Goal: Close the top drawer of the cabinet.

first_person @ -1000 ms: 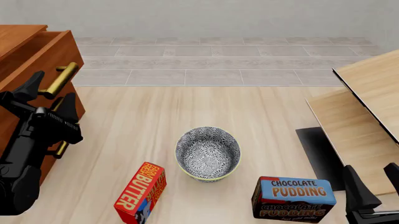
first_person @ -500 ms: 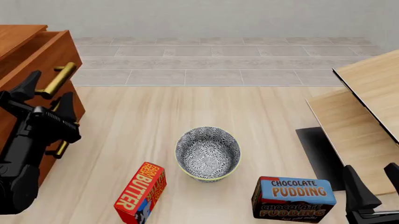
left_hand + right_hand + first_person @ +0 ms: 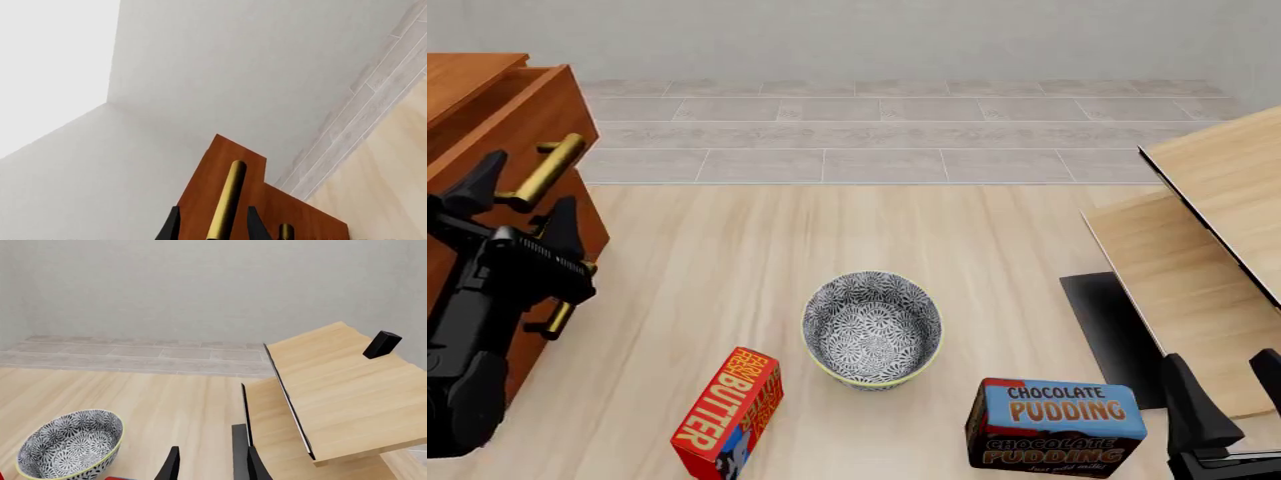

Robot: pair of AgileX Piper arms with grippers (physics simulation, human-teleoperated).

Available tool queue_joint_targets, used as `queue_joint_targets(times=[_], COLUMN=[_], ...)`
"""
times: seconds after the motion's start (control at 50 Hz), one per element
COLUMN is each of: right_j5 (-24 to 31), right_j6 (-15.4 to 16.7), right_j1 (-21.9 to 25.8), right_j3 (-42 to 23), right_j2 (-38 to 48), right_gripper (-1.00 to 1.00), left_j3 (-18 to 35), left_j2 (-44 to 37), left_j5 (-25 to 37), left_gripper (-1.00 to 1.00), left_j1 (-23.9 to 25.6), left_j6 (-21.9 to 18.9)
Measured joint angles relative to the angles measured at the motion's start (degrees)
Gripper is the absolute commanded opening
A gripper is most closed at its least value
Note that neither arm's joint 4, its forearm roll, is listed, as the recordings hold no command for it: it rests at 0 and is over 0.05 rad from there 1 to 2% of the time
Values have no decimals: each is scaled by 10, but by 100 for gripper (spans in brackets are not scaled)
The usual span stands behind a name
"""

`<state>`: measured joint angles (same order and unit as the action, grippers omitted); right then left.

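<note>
The reddish-brown cabinet [image 3: 461, 85] stands at the left edge of the front view. Its top drawer [image 3: 527, 125] sticks out a little, with the brass bar handle [image 3: 545, 168] on its front. My left gripper [image 3: 521, 205] is open and straddles that handle, one finger on each side, right at the drawer front. In the left wrist view the handle [image 3: 227, 197] runs between the two fingertips [image 3: 253, 225] against the drawer front [image 3: 200, 200]. My right gripper [image 3: 1228, 395] sits low at the near right, open and holding nothing, seen also in its wrist view [image 3: 211, 465].
A patterned bowl [image 3: 872, 328] sits mid-table, with a red butter box [image 3: 727, 412] and a chocolate pudding box [image 3: 1057, 425] nearer me. Pale light-wood furniture [image 3: 1208, 230] and a black panel [image 3: 1108, 330] fill the right side. A lower brass handle [image 3: 557, 318] shows beneath my left arm.
My left gripper has shifted slightly left toward the cabinet, and the drawer front and handle have moved in a little with it. The right arm has not moved.
</note>
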<state>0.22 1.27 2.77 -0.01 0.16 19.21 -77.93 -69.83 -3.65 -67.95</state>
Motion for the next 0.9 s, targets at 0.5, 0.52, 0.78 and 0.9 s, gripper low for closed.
queue_joint_targets(times=[0.5, 0.52, 0.78, 0.9], right_j5=[0, 0, 0, 0], right_j6=[-2, -2, -1, 0], right_j1=[-1, -1, -1, -1], right_j3=[0, 0, 0, 0], right_j2=[0, 0, 0, 0], right_gripper=[100, 100, 100, 100], left_j3=[5, 5, 8, 10], left_j2=[-4, -4, -7, -8], left_j5=[0, 0, 0, 0], left_gripper=[100, 100, 100, 100], left_j1=[-19, -20, -30, -35], left_j6=[1, 2, 6, 8])
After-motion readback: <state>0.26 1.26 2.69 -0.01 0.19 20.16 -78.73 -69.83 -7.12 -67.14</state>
